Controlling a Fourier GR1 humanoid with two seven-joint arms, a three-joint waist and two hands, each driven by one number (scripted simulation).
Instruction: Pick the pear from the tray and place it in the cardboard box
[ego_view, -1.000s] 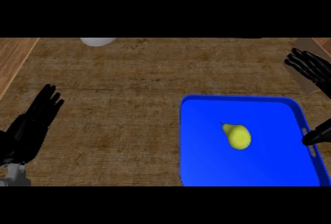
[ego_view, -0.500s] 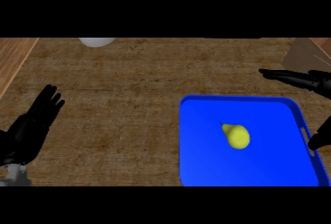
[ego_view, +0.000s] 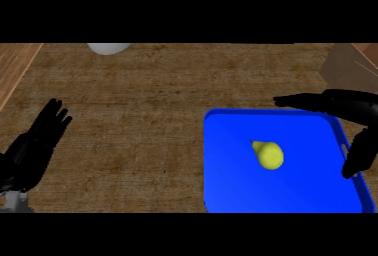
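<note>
The counter (ego_view: 162, 100) fills the view, a brown, rough-textured top, with a strip of lighter wood grain running along its edge at ten o'clock.

The blue tray (ego_view: 236, 190) is the next largest thing. It lies on the counter toward four o'clock, a rounded rectangle with a raised rim, and its right and lower sides run out to the limits of the view.

The left robot hand (ego_view: 35, 145) shows at eight o'clock, black, resting open near the left edge with its fingers straight and pointing toward one o'clock. It touches nothing and lies well apart from the tray.

The right robot hand (ego_view: 347, 107) comes in at three o'clock, over the tray's upper right corner. It is open: its fingers reach straight toward nine o'clock along the tray's top rim, while its thumb hangs down toward six o'clock beside the tray's right rim. It holds nothing, and a bare stretch of blue lies between it and the fruit.

A corner of the cardboard box (ego_view: 353, 62) shows at two o'clock, brown, cut off by the right edge of the view, just above the right robot hand.

A pale rounded object (ego_view: 109, 48) sits at eleven o'clock at the far edge of the counter; only its lower part shows, and what it is cannot be told.

The pear (ego_view: 269, 155) is the smallest thing, yellow-green, lying on the tray floor a little left of the tray's middle, its narrow end pointing toward eleven o'clock.
</note>
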